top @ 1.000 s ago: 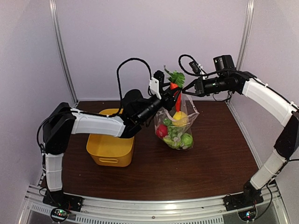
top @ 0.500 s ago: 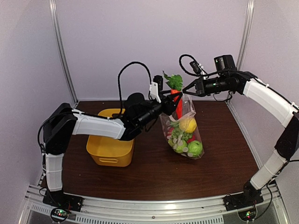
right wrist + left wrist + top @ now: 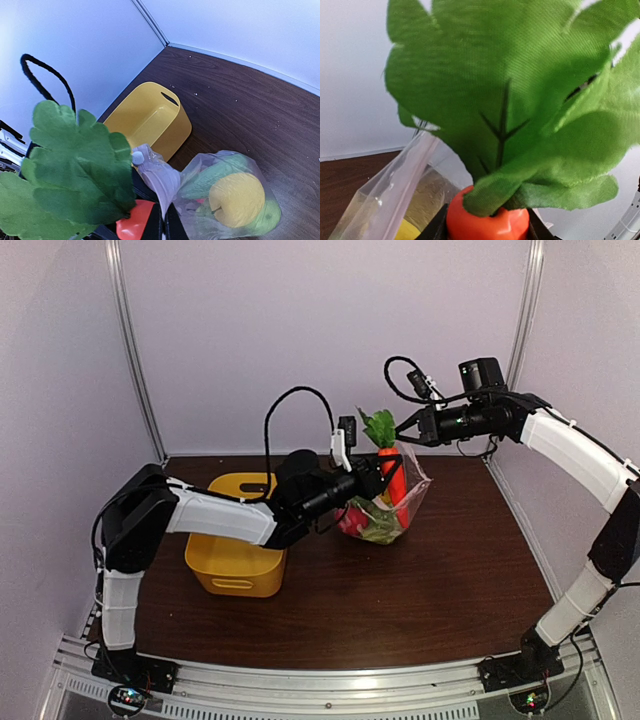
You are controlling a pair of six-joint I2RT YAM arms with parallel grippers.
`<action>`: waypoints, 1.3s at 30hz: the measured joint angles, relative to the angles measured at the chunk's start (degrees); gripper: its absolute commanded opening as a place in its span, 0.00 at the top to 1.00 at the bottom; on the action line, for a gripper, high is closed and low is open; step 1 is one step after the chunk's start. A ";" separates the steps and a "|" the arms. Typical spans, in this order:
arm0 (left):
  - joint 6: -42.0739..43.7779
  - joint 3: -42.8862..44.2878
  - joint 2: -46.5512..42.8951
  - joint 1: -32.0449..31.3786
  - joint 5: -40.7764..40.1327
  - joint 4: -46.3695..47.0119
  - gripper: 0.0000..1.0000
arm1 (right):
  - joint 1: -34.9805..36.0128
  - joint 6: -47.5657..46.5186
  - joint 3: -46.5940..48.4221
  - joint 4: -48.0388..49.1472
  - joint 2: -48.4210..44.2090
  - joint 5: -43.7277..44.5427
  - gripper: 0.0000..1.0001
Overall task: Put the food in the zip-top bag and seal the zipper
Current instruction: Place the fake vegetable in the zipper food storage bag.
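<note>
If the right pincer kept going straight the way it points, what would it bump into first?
The right pincer is pinching the rim of the zip-top bag. Straight on, it would probably hit the green leaves of the carrot, then the left pincer holding it. Depth is unclear.

Lab test booth: plain white walls (image 3: 300, 320), aluminium rail (image 3: 330, 680), dark wooden table (image 3: 400, 600).

Protruding carrot (image 3: 391, 466) blocks the zip-top bag (image 3: 414, 488) mouth
</note>
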 measured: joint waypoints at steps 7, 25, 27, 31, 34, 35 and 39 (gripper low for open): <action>-4.66 3.56 3.89 -0.24 -1.51 -3.43 0.73 | 0.00 0.35 0.00 0.42 0.00 -0.04 1.00; 4.04 8.66 -3.61 -0.44 -5.66 -25.83 0.02 | -0.81 0.72 -0.02 2.16 0.00 -0.09 1.00; 5.70 9.33 -6.82 -0.42 -6.58 -28.26 0.02 | -0.81 0.72 -0.02 2.16 0.00 -0.09 1.00; 5.49 2.71 -15.74 -0.35 -7.48 -25.77 0.05 | -0.83 0.74 -0.07 2.58 0.00 -0.35 1.00; 3.65 -0.90 -19.37 -0.35 -7.76 -24.57 0.24 | -0.83 0.96 -0.57 3.34 0.00 -0.37 1.00; 3.08 -1.20 -19.71 -0.35 -7.93 -25.05 0.37 | -0.87 1.11 -0.76 3.48 0.00 -0.39 1.00; 0.35 -1.18 -19.23 -0.31 -7.89 -30.82 0.82 | -0.94 1.81 -0.96 3.89 0.00 -0.35 1.00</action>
